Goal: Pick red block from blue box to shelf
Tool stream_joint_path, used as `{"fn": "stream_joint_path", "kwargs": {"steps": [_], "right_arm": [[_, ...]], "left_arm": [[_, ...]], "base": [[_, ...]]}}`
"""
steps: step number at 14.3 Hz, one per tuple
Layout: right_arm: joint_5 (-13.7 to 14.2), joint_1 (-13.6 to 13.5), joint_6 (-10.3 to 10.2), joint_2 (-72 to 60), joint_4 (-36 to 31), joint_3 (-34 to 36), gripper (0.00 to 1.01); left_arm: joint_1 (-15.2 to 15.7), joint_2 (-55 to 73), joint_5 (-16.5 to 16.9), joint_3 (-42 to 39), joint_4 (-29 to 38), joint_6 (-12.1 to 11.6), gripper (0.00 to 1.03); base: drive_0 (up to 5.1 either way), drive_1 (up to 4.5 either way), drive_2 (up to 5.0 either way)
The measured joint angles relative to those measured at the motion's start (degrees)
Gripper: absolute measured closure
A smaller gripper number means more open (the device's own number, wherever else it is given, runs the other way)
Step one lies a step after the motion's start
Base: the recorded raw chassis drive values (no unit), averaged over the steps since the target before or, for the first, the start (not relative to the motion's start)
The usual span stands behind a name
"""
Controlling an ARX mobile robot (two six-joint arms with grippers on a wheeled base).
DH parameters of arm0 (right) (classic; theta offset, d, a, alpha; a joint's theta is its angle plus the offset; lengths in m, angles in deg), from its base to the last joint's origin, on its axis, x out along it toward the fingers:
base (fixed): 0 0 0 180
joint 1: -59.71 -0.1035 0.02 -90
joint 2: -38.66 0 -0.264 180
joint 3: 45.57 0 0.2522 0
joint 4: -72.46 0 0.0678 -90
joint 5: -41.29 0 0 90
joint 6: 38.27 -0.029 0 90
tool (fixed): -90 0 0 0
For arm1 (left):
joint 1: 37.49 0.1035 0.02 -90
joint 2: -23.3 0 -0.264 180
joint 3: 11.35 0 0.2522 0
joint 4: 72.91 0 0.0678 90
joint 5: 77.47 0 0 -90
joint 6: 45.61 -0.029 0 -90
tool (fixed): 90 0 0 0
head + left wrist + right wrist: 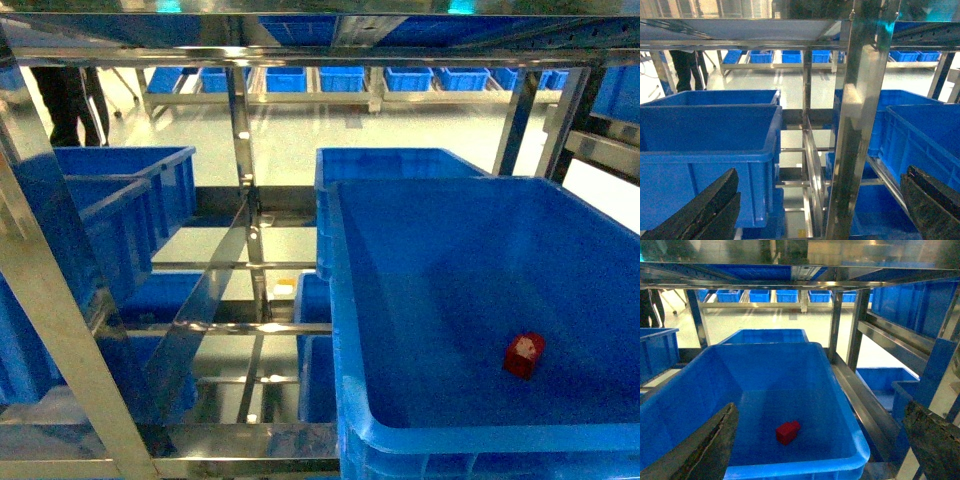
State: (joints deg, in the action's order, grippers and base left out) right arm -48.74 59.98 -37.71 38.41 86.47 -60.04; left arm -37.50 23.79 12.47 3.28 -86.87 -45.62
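The red block (523, 354) lies on the floor of the blue box (335, 260), near its front right corner. The box sits on the shiny steel shelf (240, 130). In the right wrist view the red block (788, 432) rests on its side in the blue box (690, 400), below and ahead of my right gripper (820, 455), which is open and holds nothing. My left gripper (815, 220) is open and empty too, facing a shelf (855, 125) upright. Neither gripper shows in the head view.
Dark blue crates (120, 190) stand on the shelf's left side and on lower levels (710, 130). A second crate (400, 160) sits behind the box. More blue bins (340, 78) line a far rack. A person's legs (65, 100) stand at the back left.
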Motion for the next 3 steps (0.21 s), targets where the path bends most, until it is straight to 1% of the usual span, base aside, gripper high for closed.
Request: {"fn": "stream_joint_path", "kwargs": {"steps": [3], "right_arm": [[0.0,0.0,0.0,0.0,0.0,0.0,0.03]], "left_arm": [[0.0,0.0,0.0,0.0,0.0,0.0,0.05]], "base": [[0.0,0.0,0.0]]}}
